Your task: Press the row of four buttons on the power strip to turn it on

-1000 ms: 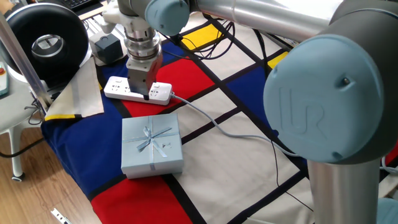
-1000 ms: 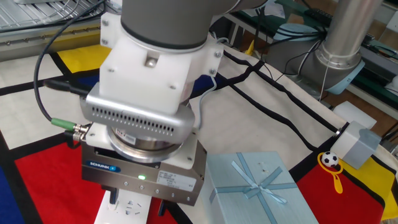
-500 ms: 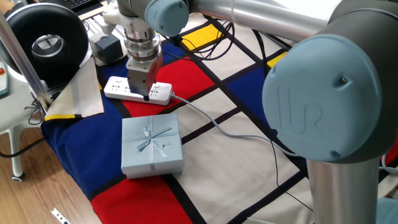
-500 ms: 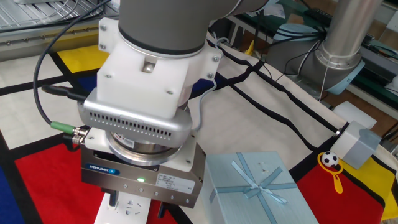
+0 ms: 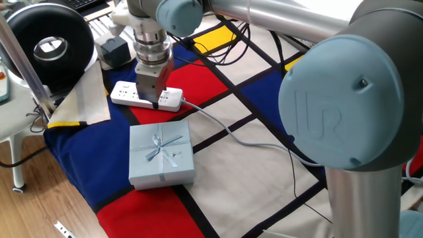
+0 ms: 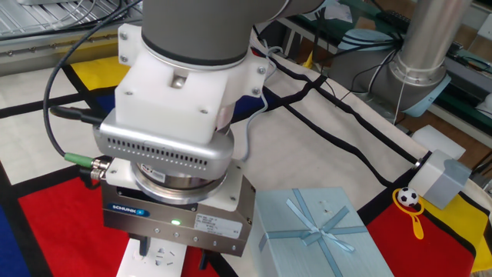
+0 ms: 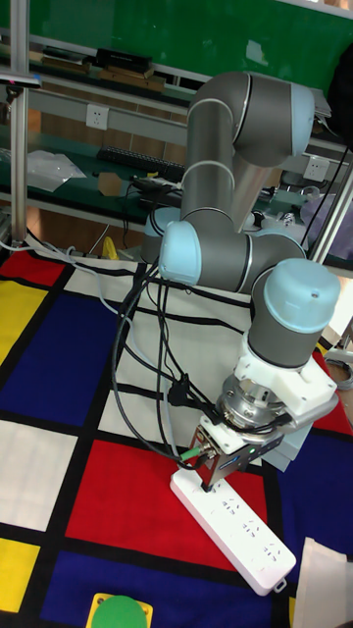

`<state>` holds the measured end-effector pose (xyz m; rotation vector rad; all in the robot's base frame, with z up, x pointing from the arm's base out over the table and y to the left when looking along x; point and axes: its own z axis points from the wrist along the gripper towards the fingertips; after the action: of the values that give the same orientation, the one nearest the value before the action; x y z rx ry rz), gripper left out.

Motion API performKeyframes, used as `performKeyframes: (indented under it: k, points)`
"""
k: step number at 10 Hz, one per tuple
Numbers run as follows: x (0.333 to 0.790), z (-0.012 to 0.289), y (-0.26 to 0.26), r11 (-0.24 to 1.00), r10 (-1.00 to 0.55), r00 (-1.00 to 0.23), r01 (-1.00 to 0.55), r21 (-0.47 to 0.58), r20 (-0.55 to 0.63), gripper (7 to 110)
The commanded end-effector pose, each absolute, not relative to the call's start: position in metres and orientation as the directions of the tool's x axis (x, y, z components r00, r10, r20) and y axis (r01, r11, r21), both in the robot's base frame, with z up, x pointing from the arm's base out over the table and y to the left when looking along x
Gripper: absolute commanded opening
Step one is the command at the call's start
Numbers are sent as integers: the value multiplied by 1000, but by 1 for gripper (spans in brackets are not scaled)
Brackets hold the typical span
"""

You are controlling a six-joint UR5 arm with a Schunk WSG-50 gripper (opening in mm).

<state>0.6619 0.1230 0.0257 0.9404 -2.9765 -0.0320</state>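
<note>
the jaws (image 5: 156,102), partly open, sit over the strip (image 5: 125,94); press straight down on each button along its edge.

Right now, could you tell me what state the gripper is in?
Gripper: down at the power strip, holding nothing visible; its fingers are partly open.

A robotics lab: metal shelving (image 7: 78,93), loose cables, colour-blocked table cloth (image 5: 251,86).
</note>
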Motion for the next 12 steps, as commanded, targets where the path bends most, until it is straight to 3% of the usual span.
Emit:
performKeyframes:
  k: [1,2,3,5,8,9,12]
  points:
    - [656,27,115,858,-514,-856,-514,17,51,66]
    - [655,27,116,869,-496,-867,-495,23,52,66]
    - [657,27,108,853,-520,-852,-522,-8,61,44]
    - [660,27,127,832,-553,-833,-552,49,9,44]
    - [672,25,123,829,-558,-829,-559,24,-21,44]
    - [679,24,117,822,-568,-822,-569,19,-25,66]
    - [694,26,115,811,-582,-811,-584,29,-50,66]
